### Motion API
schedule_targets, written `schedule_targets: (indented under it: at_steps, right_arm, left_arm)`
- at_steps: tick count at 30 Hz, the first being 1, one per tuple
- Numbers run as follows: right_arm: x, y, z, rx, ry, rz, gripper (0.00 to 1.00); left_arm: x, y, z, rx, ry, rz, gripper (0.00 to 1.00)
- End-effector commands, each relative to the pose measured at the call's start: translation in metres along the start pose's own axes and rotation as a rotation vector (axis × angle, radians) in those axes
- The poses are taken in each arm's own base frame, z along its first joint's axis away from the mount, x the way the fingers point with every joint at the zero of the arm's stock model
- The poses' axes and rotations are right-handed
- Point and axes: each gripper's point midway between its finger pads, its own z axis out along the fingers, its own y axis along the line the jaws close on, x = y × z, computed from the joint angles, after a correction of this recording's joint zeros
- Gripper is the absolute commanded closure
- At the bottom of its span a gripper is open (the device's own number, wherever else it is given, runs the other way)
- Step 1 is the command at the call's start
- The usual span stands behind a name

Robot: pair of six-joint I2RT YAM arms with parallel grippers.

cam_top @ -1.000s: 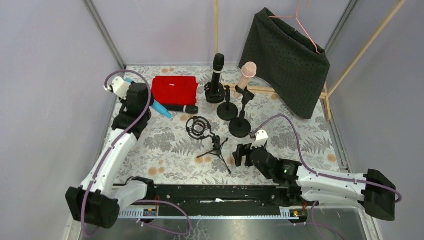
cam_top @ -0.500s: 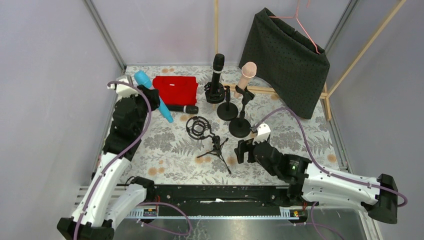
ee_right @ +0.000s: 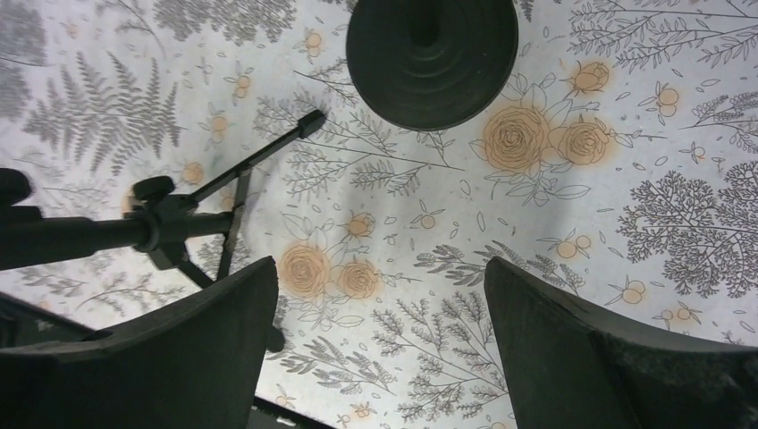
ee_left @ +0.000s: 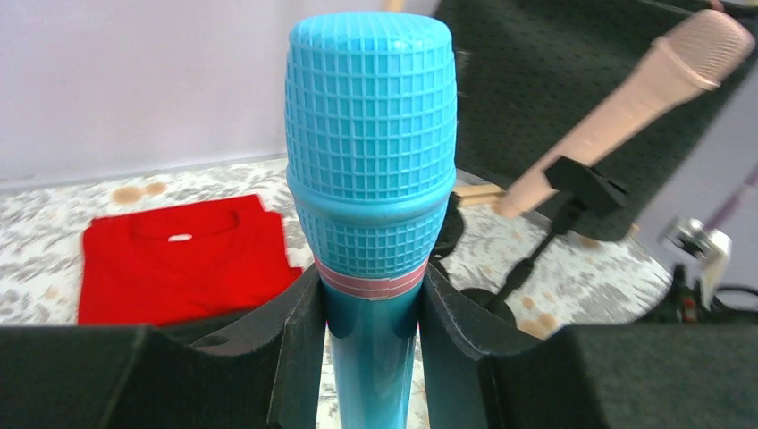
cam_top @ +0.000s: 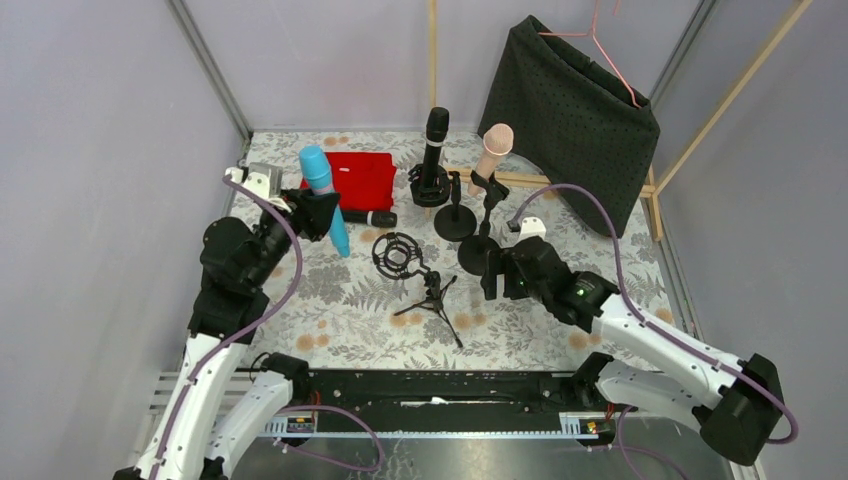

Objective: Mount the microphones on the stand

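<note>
Left of frame: left gripper [cam_top: 318, 212] is up off the floral surface [cam_top: 330, 300], clamped on the light blue microphone [ee_left: 371, 179] just below its head. Head up, shaft tilted. A pale pink band rings the neck under the grille. Fingers [ee_left: 295, 357] press both sides of the shaft, and its lower end is cut off at the bottom edge of the wrist view.

Upper left-centre: red shirt [cam_top: 350, 178] lies flat. White tag at the collar, too small to read. A black microphone [cam_top: 365, 218] lies along the shirt's near edge, its left end hidden behind the blue one.

Centre: tripod stand [cam_top: 432, 292] with a ring mount [cam_top: 395, 252]. Behind it, a second black microphone [cam_top: 434, 140] is upright in a round-base stand [cam_top: 455, 222]. The peach-pink microphone [cam_top: 492, 150] is tilted in the clip of another stand.

Right of centre: right gripper [cam_top: 490, 275] is low over the surface, jaws wide apart, gripping nothing. Its wrist view shows a round base [ee_right: 432, 54] cut by the top edge.

Upper right: dark dotted cloth [cam_top: 575, 120] on a pink hanger [cam_top: 610, 50], hook out of frame.
</note>
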Motion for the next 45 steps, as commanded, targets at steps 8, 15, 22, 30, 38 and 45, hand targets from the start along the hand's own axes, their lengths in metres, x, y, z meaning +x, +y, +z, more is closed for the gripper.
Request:
schedule_targets:
  at_steps: [8,15,22,30,38,45]
  right_arm:
    - [-0.033,0.019,-0.055,-0.254,-0.239,0.045,0.05]
    - [-0.022,0.022,-0.062,-0.319,-0.249,0.012,0.01]
    - [-0.031,0.051,-0.085,-0.521,-0.340,-0.030,0.01]
    - [-0.044,0.076,-0.100,-0.651,-0.369,-0.056,0.02]
    - [-0.035,0.072,-0.097,-0.650,-0.363,-0.048,0.01]
    - [-0.029,0.067,-0.099,-0.636,-0.353,-0.059,0.01]
  left_arm:
    - [-0.079,-0.110,-0.059,0.569,-0.216,0.195,1.00]
    - [-0.078,-0.136,-0.057,0.769,-0.199,0.192,1.00]
    - [-0.073,-0.146,-0.049,0.867,-0.199,0.172,1.00]
    - [-0.050,-0.158,-0.030,0.900,-0.165,0.150,1.00]
    - [-0.013,-0.173,-0.003,0.873,-0.092,0.219,1.00]
    - [0.006,-0.163,0.013,0.812,-0.053,0.267,1.00]
